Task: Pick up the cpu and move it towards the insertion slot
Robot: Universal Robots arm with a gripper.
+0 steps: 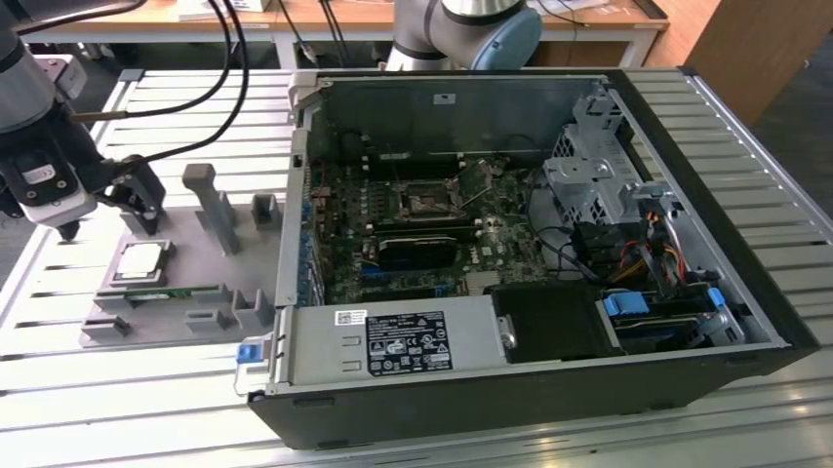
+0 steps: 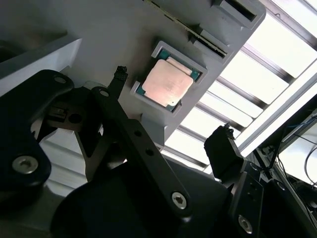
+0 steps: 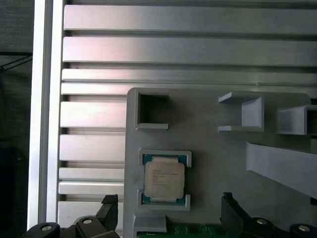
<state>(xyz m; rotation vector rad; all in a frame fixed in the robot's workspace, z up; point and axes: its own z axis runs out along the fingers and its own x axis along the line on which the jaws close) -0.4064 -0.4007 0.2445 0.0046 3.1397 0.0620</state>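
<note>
Grey pocket walls (image 3: 165,151) around cpu (image 3: 164,179)

I'm looking at a grey plastic holder (image 1: 195,265) that is sitting on the slatted metal table (image 1: 131,400), at the exterior view's left. A green memory stick (image 1: 156,292) is lying along the holder's edge nearest that camera, and a tall grey post (image 1: 213,210) is standing up from it. In the first wrist view I'm seeing a square pocket (image 3: 152,110) at one corner of the holder. An opened computer case (image 1: 521,405) is lying just beside the holder, with a silver power supply (image 1: 390,341) sitting inside it.
</note>
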